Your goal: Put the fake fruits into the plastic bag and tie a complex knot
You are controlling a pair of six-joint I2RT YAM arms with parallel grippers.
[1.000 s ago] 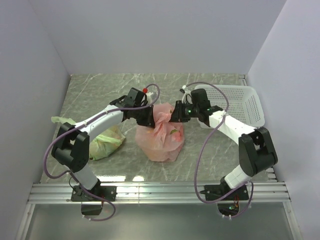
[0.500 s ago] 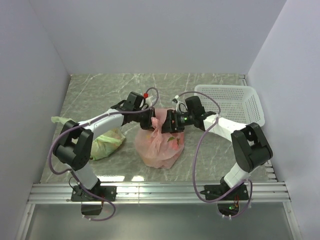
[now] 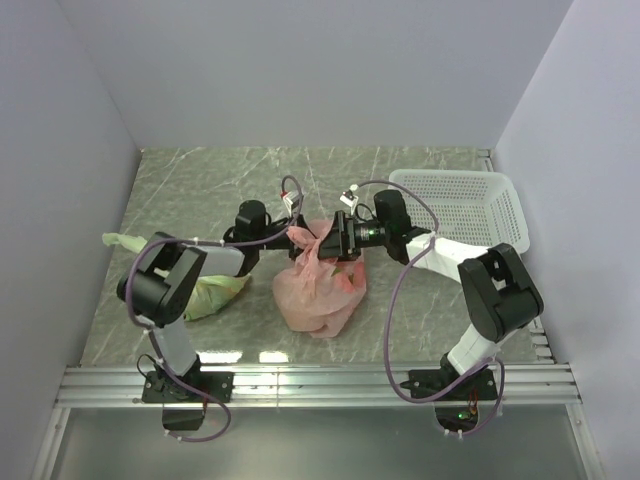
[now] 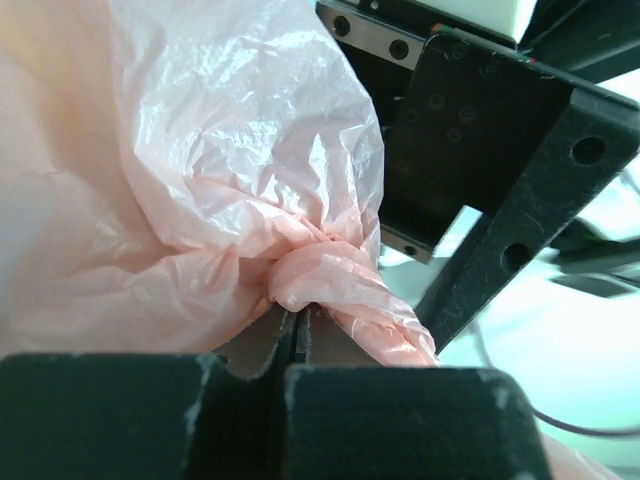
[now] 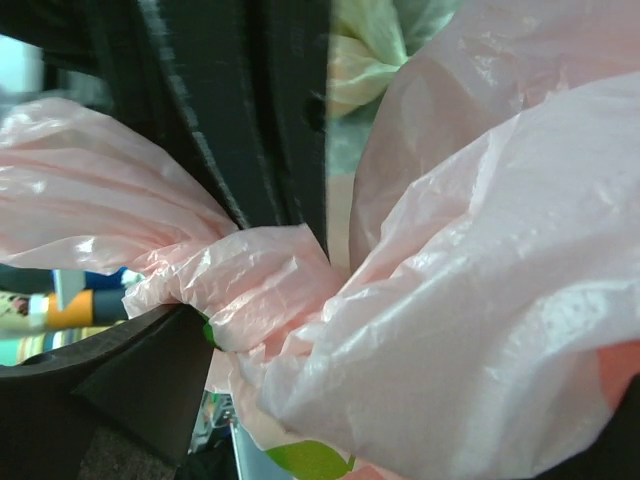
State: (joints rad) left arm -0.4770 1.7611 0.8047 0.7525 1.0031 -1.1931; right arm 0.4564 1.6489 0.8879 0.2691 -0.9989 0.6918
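Observation:
The salmon-pink plastic bag point(image 3: 318, 295) lies mid-table, bulging; faint green and orange patches of the fake fruits point(image 3: 345, 281) show through it. Its handles are drawn up into a twisted knot point(image 3: 309, 244) between the two grippers. My left gripper point(image 3: 291, 236) is shut on a twisted handle end point(image 4: 330, 290), jaws pressed together in the left wrist view point(image 4: 298, 330). My right gripper point(image 3: 334, 240) meets it from the right, open around the other handle point(image 5: 245, 285). Pink plastic point(image 5: 480, 270) fills the right wrist view and hides most of its fingers.
A pale green tied bag point(image 3: 208, 284) lies left of the pink bag, under the left arm. A white mesh basket point(image 3: 470, 205) stands at the back right. Walls close in on the left, back and right.
Both grippers have moved together over the bag's top. The left wrist has swung nearer and slightly out. The handles have tightened into a small twist and the bag has slid slightly nearer.

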